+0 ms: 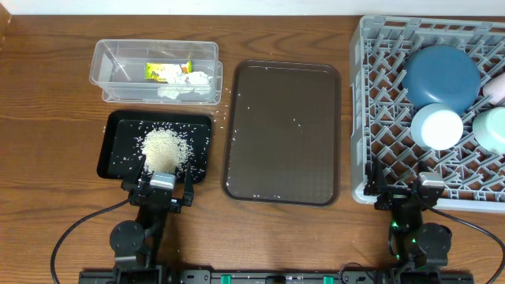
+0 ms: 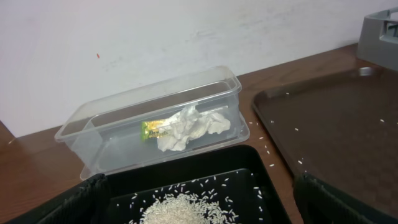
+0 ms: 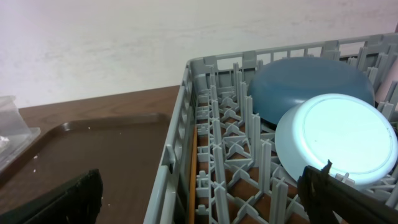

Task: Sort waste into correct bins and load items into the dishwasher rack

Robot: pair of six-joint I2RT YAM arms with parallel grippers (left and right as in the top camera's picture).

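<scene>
Loose rice (image 1: 164, 147) lies piled in the black tray (image 1: 118, 146), right ahead of my open, empty left gripper (image 1: 162, 185). Behind it the clear tub (image 1: 155, 54) holds crumpled tissues (image 2: 189, 127) and a yellow-green wrapper (image 2: 152, 129). The grey rack (image 1: 379, 95) carries a dark blue dish (image 1: 442, 75), a light blue bowl (image 1: 436, 126), a mint bowl (image 1: 493, 128) and a pink cup (image 1: 497, 87). A strip of the wooden table shows inside the rack's left wall. My right gripper (image 1: 412, 196) hangs open and empty over the rack's near left corner.
A brown serving tray (image 1: 284, 130) with a few stray rice grains lies between the bins and the rack. A few more grains dot the wooden table (image 1: 225, 118) beside the tub. A white wall stands behind the table.
</scene>
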